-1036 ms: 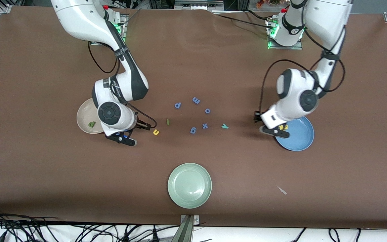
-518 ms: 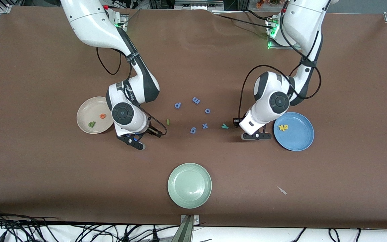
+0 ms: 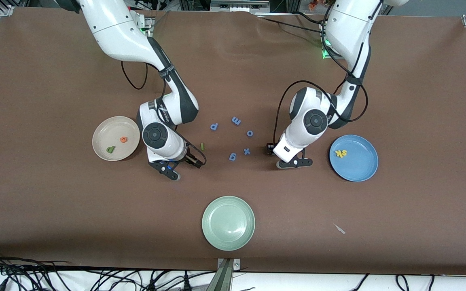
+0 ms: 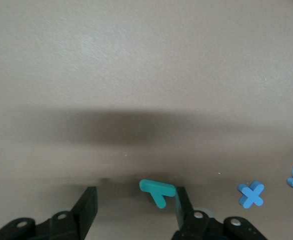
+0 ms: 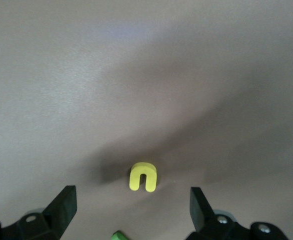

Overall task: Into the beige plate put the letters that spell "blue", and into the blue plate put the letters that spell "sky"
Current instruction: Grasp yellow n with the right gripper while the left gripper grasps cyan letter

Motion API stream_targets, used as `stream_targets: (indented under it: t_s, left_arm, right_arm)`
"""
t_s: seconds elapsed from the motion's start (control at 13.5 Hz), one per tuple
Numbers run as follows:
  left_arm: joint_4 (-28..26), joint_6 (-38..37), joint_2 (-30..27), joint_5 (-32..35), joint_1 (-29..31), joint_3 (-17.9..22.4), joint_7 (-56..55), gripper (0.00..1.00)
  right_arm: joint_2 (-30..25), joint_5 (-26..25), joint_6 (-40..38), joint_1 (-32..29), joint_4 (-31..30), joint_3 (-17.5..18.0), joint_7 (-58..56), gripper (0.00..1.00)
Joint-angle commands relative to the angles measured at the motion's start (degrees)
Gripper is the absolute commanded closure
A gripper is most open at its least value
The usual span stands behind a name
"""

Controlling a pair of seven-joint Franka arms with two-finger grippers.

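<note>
Non-task items: pale green plate (image 3: 228, 223) sits nearest the front camera, mid-table, nothing in it. Cluster of blue letters farther up the table from it: blue p (image 3: 214, 127), blue m (image 3: 236, 120), blue o (image 3: 250, 133), blue x (image 3: 247, 151), blue g (image 3: 232, 156). All flat on the brown table cover (image 3: 55, 202), none touching. x and g lie closest to each other. Small pale scrap (image 3: 339, 229) lies toward the left arm's end, well apart from the letters. Cables (image 3: 14, 275) run along the table's front edge.

Yellow u (image 5: 143, 177) flat on brown table (image 5: 136, 75), right hand (image 5: 131, 207) above it, fingers (image 5: 64, 202) spread wide
</note>
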Motion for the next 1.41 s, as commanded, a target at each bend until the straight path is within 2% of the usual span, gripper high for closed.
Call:
stream_targets:
  t_s: [0.0,0.07,0.44,0.59,0.89,1.04,1.11,1.33]
  left_arm:
    - [1.2,1.3,1.9,0.4,-1.8,0.5,-1.3,0.28]
    - [1.2,2.8,2.2,0.6,-2.3,0.5,-1.6,0.27]
    - [1.1,3.5,3.0,1.1,-3.0,0.5,-1.6,0.27]
    - [1.1,3.5,3.0,1.2,-3.0,0.5,-1.6,0.32]
    - [1.0,3.5,3.1,1.2,-3.0,0.5,-1.4,0.45]
    - [1.0,3.5,3.1,1.2,-2.9,0.6,-1.3,0.54]
    - [0.9,3.5,3.1,1.2,-2.9,0.6,-1.2,0.55]
    - [0.8,3.5,3.0,1.2,-2.9,0.5,-0.9,0.62]
  right_arm:
    - [1.0,1.0,0.9,0.2,0.5,-0.1,0.8,0.01]
    - [1.0,0.9,2.0,0.2,-0.5,-0.1,0.8,0.02]
    - [1.0,1.0,3.0,0.2,-1.9,-0.1,0.8,0.39]
    - [1.0,1.1,3.0,0.2,-2.0,0.0,0.7,0.65]
    - [0.9,1.9,2.7,0.2,-2.0,0.0,0.1,1.0]
    - [0.2,1.3,1.6,-0.2,-1.1,-0.2,-1.1,1.0]
    - [-0.9,1.1,-1.2,-0.4,-1.1,-0.5,-3.1,1.0]
    - [-4.7,1.1,-10.0,-1.1,-1.7,-3.2,-15.7,1.0]
